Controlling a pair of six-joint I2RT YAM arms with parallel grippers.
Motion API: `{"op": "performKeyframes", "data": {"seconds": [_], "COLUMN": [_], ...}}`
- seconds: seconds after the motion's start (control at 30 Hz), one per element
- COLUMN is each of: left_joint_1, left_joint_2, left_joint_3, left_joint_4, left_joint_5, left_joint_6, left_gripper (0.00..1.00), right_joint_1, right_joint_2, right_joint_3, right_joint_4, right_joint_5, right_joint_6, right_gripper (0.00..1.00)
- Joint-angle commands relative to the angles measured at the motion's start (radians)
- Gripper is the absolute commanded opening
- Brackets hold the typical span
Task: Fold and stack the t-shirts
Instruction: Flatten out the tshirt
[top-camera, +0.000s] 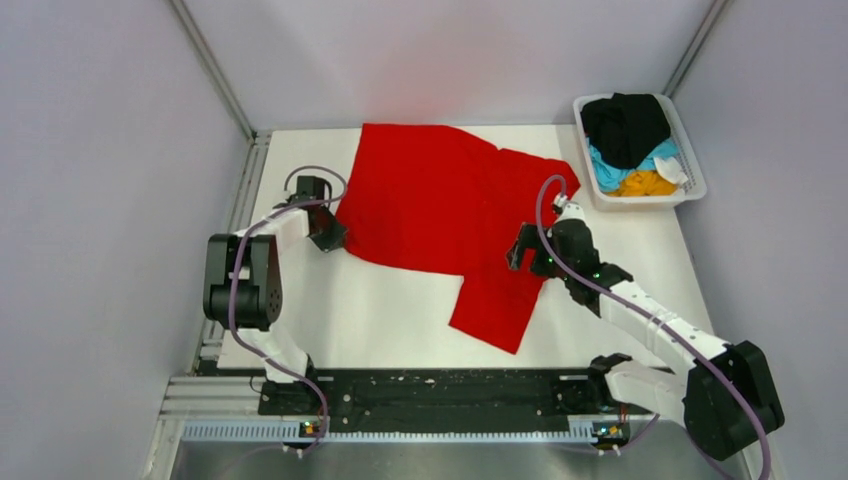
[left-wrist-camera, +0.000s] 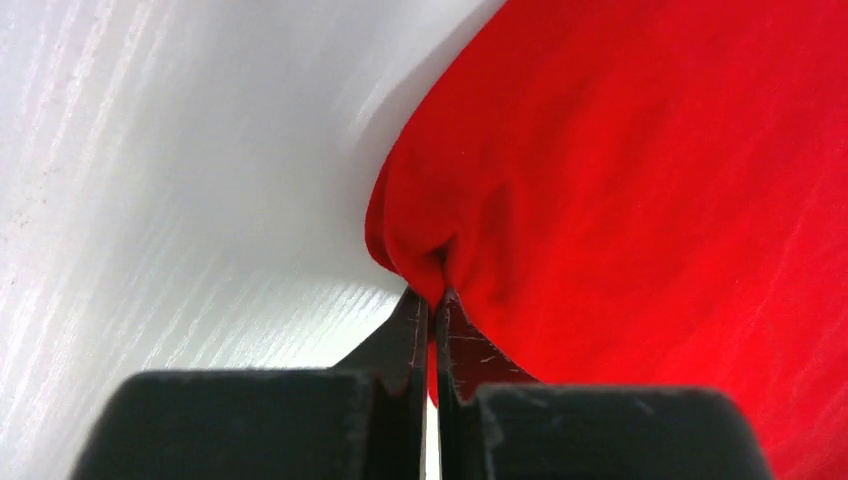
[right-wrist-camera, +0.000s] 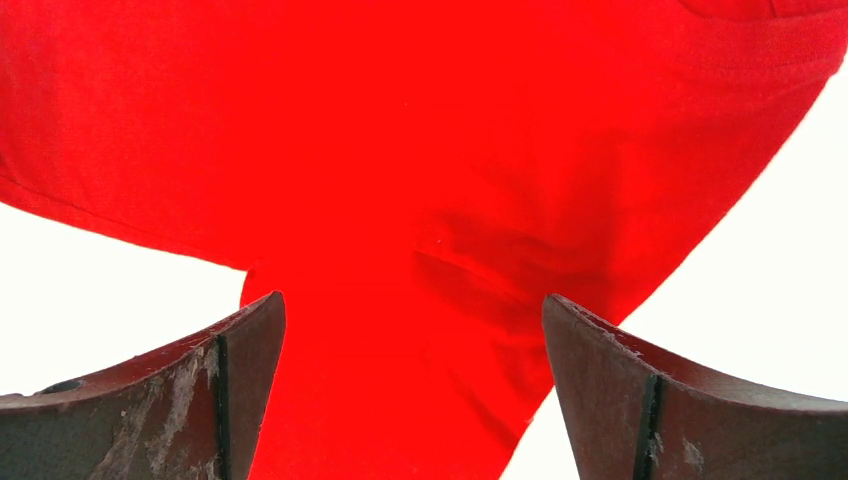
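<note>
The red t-shirt (top-camera: 440, 205) lies spread on the white table (top-camera: 390, 310), with one part reaching toward the near edge. My left gripper (top-camera: 330, 232) is at the shirt's left edge, shut on a pinch of its red cloth (left-wrist-camera: 440, 262). My right gripper (top-camera: 520, 255) is open over the shirt's right side; red cloth (right-wrist-camera: 420, 300) lies between and below its spread fingers, which do not close on it. More t-shirts sit in the basket: black (top-camera: 625, 128), light blue (top-camera: 606, 168) and orange-yellow (top-camera: 645, 184).
The white plastic basket (top-camera: 694, 150) stands at the table's back right corner. Grey walls enclose the table on three sides. A black rail (top-camera: 430, 392) with the arm bases runs along the near edge.
</note>
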Motion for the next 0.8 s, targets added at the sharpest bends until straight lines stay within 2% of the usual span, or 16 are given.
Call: {"op": "performKeyframes", "data": {"seconds": [0.0, 0.1, 0.23, 0.37, 0.5, 0.63, 0.77], "left_joint_1": [-0.014, -0.015, -0.015, -0.019, -0.037, -0.055, -0.061], "left_joint_2": [0.014, -0.061, -0.185, -0.306, -0.386, -0.433, -0.484], "left_joint_3": [-0.001, -0.056, -0.159, -0.267, -0.358, -0.395, -0.414], "left_joint_4": [-0.021, 0.000, 0.014, 0.040, 0.046, 0.036, 0.026], "left_joint_5": [0.030, -0.036, -0.110, -0.091, -0.102, -0.114, -0.142], "left_joint_6": [0.019, 0.011, -0.017, -0.037, -0.073, -0.097, -0.108], "left_gripper": [0.00, 0.00, 0.00, 0.00, 0.00, 0.00, 0.00], "right_joint_1": [0.041, 0.098, 0.274, 0.404, 0.520, 0.608, 0.622], "right_joint_2": [-0.026, -0.024, -0.005, -0.006, -0.004, 0.053, 0.122], "right_joint_3": [0.002, 0.003, 0.060, 0.073, 0.059, 0.070, 0.049], "right_joint_4": [-0.044, -0.081, -0.213, -0.399, -0.496, -0.561, -0.546], "right_joint_5": [0.055, 0.065, 0.124, 0.147, 0.123, 0.118, 0.104], "right_joint_6": [0.014, 0.040, 0.060, 0.160, 0.225, 0.275, 0.297], "right_gripper": [0.96, 0.95, 0.93, 0.88, 0.80, 0.76, 0.71]}}
